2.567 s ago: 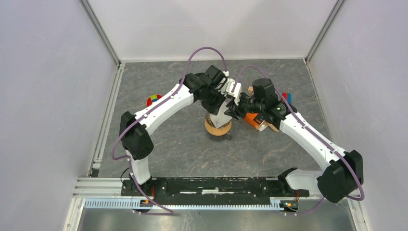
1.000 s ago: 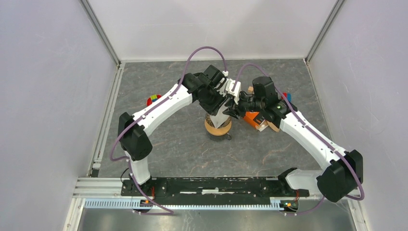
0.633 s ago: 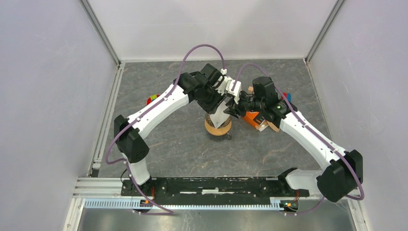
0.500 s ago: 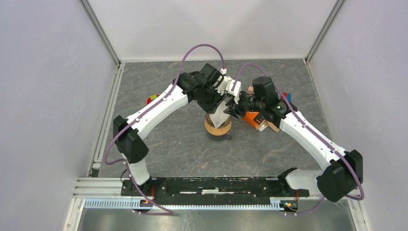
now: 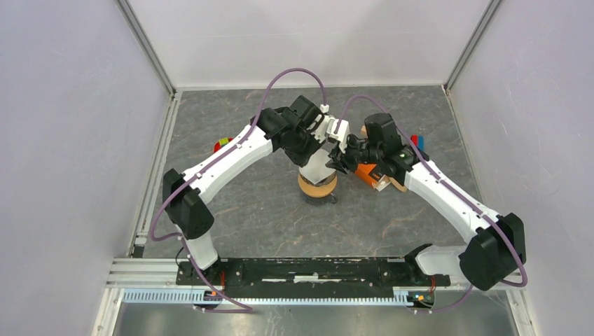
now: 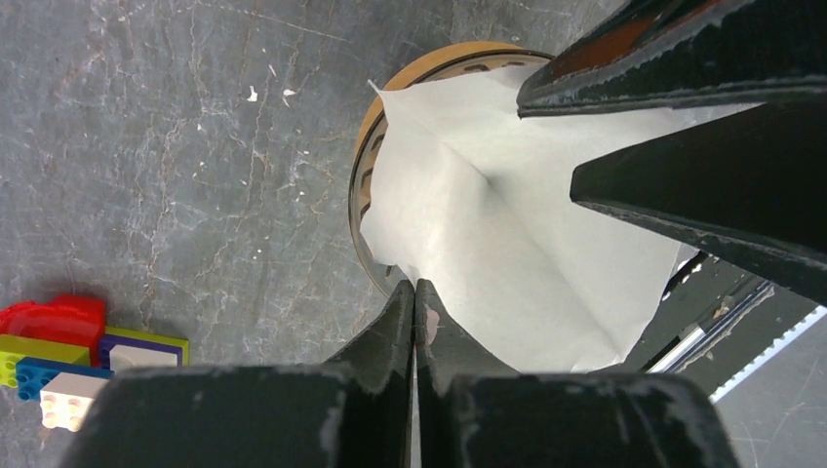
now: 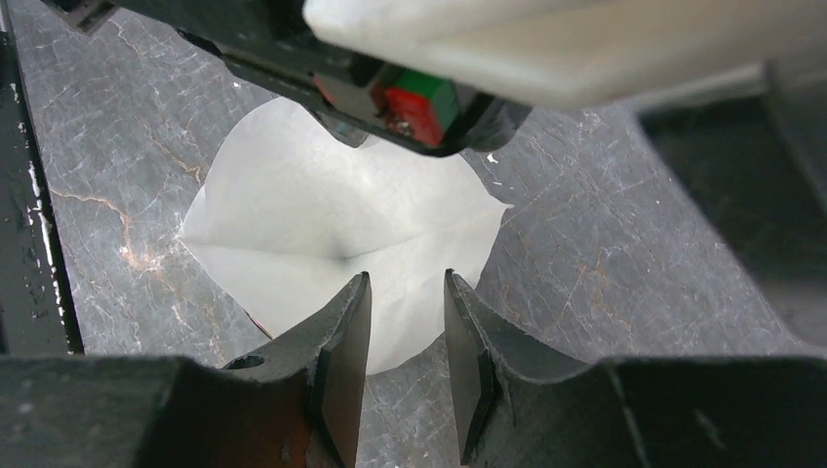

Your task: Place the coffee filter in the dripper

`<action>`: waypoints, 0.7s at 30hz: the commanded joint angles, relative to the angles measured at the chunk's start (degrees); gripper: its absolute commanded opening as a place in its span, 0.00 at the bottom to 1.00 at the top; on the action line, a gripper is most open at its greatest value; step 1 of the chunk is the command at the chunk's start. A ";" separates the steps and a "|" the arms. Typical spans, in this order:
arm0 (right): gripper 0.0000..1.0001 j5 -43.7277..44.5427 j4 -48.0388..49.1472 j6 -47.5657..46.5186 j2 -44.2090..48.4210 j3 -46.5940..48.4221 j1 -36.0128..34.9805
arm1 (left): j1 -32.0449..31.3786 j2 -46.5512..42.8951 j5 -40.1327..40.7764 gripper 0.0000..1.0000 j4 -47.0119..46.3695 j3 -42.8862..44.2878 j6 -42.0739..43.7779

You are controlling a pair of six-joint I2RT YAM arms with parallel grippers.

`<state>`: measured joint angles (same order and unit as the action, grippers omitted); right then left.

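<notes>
L hand (image 6: 415, 291) is pinching coffee filter (image 6: 468, 234) rim, closed; R hand (image 7: 406, 283) is hovering part-open, straddling its edge.

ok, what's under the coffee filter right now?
At the coffee filter's edge, a tan ring and dark ribs of the dripper show. The paper hides the dripper's inside.

Grey marbled table (image 5: 266, 210), white specks on it. Round tan disc (image 5: 316, 189) sits on it straight below the tips of the left gripper (image 6: 414, 292) and right gripper (image 7: 405, 292). Orange box (image 5: 367, 173) lies under the right wrist, just beside the disc. Toy bricks (image 6: 59, 351) in red, green, blue and white are clustered on the outer side of the left gripper, well apart from the disc. Wood block (image 5: 365, 130) and red-blue piece (image 5: 417, 142) lie behind the right wrist.
</notes>
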<state>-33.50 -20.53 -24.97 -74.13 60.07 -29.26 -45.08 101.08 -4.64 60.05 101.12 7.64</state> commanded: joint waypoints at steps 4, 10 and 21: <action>0.39 0.87 0.50 -1.13 -0.32 -1.11 -0.34 | -0.10 -0.80 -1.25 0.02 0.07 -1.00 1.74; 0.39 0.99 1.18 -1.97 0.18 -3.33 -0.37 | -0.10 -0.22 -1.07 0.02 0.07 -1.69 2.05; 0.39 0.81 1.89 -2.80 1.00 -4.84 -0.34 | -0.10 0.53 -1.68 0.07 0.03 -2.43 2.25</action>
<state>-32.97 -18.85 -27.00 -74.04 55.75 -29.26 -45.08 101.62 -5.08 60.97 98.59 7.90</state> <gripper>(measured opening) 0.392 0.045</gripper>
